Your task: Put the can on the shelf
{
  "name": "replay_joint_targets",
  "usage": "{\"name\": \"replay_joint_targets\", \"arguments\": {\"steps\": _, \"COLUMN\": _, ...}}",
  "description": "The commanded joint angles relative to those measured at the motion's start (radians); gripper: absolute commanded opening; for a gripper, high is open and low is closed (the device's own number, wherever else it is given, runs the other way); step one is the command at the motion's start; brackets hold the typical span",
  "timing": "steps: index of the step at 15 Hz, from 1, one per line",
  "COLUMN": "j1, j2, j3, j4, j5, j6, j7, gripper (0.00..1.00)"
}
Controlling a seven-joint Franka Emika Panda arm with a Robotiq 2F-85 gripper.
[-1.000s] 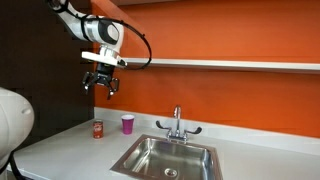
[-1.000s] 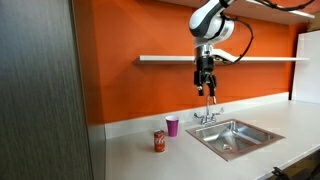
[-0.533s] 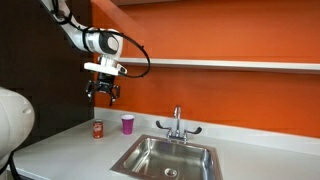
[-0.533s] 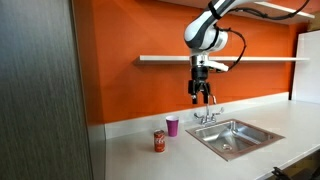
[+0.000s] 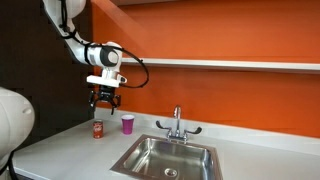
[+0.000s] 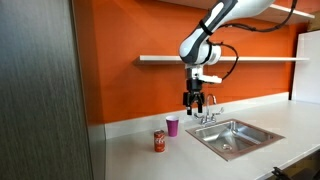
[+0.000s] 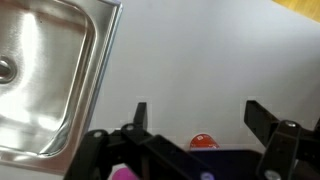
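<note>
The small red can [image 5: 97,129] [image 6: 159,141] stands upright on the white countertop, with a pink cup [image 5: 127,123] [image 6: 172,126] close beside it. My gripper [image 5: 105,101] [image 6: 196,103] hangs in the air well above them, pointing down, open and empty. In the wrist view the gripper [image 7: 197,112] has its fingers spread wide, and the can's red top [image 7: 203,142] peeks out at the bottom edge between them. The long pale shelf [image 5: 230,64] [image 6: 220,59] runs along the orange wall, above the gripper's height.
A steel sink [image 5: 165,158] [image 6: 232,137] [image 7: 40,80] with a faucet [image 5: 177,125] [image 6: 208,113] is set in the countertop [image 5: 60,150] beside the cup. A dark cabinet wall [image 6: 40,90] stands at one end.
The arm has come down and shifted sideways toward the can and cup. The gripper has stayed open. The can and cup have not moved.
</note>
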Motion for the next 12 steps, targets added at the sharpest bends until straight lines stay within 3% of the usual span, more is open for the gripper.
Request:
{"name": "replay_joint_targets", "arguments": {"steps": 1, "j1": -0.007, "j2": 0.039, "j3": 0.028, "j4": -0.006, "j5": -0.005, "j6": 0.068, "j7": 0.000, "gripper": 1.00}}
{"name": "replay_joint_targets", "arguments": {"steps": 12, "j1": 0.020, "j2": 0.186, "j3": 0.104, "j4": 0.028, "j5": -0.032, "j6": 0.175, "j7": 0.021, "gripper": 1.00}}
